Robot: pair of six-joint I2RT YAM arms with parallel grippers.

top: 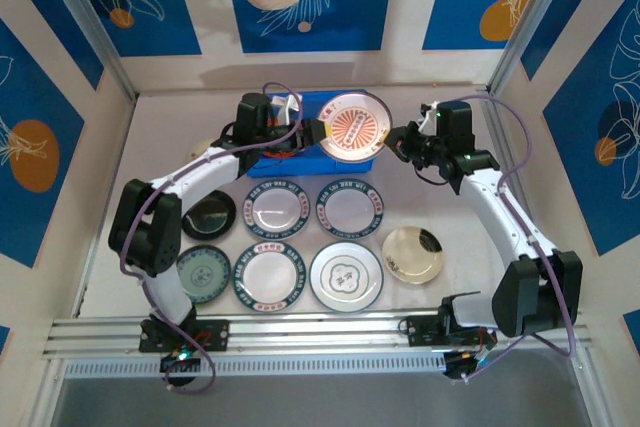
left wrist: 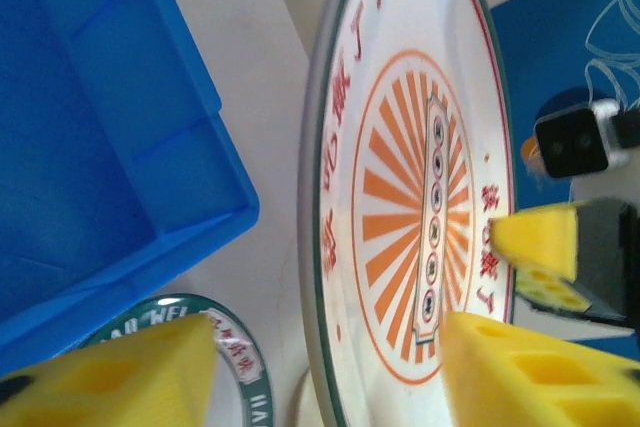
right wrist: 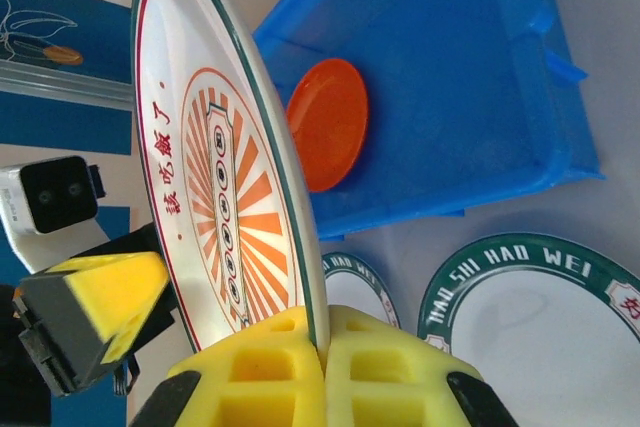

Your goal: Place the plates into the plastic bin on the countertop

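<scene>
Plate (top: 357, 127), white with an orange sunburst, was held in the air over the right end of the blue plastic bin (right wrist: 480, 67). The right tool (right wrist: 325, 367) was clamped on its rim. The left tool (left wrist: 330, 367) straddled the opposite rim with its pads apart, one of them clear of the plate, and so probably carried no weight. A small orange plate (right wrist: 330, 137) already lay in the bin. Seven more plates (top: 277, 209) waited in two rows on the tabletop (top: 450, 207) nearer the arm bases.

If this was a hand-over, the left tool's pads ought to seat squarely on the rim before the right tool let go, since a glazed edge would likely slip in foam. The plate should then be lowered clear of the bin's wall, beside the orange plate, and released low.
</scene>
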